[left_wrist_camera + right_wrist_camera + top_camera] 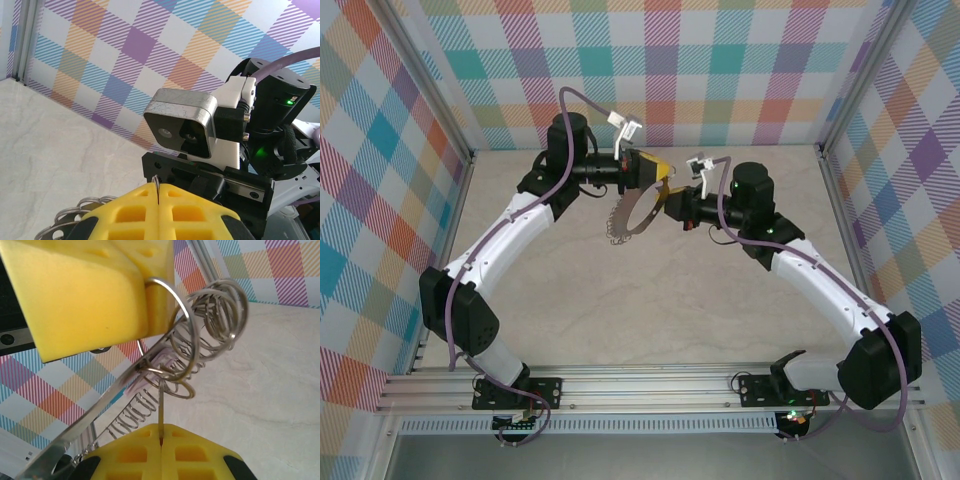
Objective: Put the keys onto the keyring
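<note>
Judging from the right wrist view, the threading is in hand but not finished. The left pincer is clenched on the rim of the keyring, holding it in the air over the far middle of the tabletop. The right pincer meets it from the other side, clenched on a thin silvery sliver (most likely the blade, edge-on) of the key. The key's lilac head lies against the hoop among the small rings. Whether it has passed onto the wire I cannot tell. What is left, I reckon, is working it fully on and letting go. The pincers are nearly touching, so there is little room between them. The checked walls stand well apart.
</note>
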Controlling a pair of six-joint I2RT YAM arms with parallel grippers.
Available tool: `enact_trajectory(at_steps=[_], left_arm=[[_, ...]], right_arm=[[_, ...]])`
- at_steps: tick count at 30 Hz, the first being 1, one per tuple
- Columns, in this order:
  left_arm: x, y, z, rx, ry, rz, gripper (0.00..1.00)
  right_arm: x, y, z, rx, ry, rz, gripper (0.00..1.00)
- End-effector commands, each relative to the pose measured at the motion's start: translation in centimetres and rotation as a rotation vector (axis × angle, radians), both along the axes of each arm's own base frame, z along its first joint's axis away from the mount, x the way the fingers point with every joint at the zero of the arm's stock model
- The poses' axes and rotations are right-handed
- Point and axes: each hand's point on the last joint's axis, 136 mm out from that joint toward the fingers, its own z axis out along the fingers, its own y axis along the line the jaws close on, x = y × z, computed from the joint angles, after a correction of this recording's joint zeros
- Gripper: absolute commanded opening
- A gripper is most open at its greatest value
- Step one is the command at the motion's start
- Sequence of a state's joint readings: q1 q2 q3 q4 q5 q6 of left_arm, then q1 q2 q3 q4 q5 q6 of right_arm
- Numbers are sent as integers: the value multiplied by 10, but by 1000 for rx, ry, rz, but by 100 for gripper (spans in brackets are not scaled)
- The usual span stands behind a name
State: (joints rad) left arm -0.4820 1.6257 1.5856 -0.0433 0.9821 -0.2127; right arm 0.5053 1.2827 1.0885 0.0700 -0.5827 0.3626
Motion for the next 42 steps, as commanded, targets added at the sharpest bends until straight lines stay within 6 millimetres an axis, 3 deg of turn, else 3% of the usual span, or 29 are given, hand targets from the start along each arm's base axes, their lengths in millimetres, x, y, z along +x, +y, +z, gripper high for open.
enact_trajectory(at_steps=[1,10,20,26,29,31,38,42], left_arm=[[-14,3,21,-41,-76,-9,0],[-20,4,23,-47,-87,-20,0],[-19,5,21,-62,-83,-2,0],[-12,4,16,-72,-68,19,0],[-10,2,16,-78,-63,23,0],[-9,2,16,-81,-63,26,0],[-7,0,19,-92,-61,35,0],[-6,-1,19,-103,-55,36,0]], right_arm=[[-14,1,24,-10,-105,28,0],[-12,-10,17,-46,-112,-20,0],[-24,11,31,27,-73,132,0],[-36,13,28,18,-62,190,0],[-35,2,23,-7,-63,157,18],[-32,-10,24,5,-54,128,23],[-22,-59,36,72,-51,10,27],[-13,-70,53,122,-63,-40,28]])
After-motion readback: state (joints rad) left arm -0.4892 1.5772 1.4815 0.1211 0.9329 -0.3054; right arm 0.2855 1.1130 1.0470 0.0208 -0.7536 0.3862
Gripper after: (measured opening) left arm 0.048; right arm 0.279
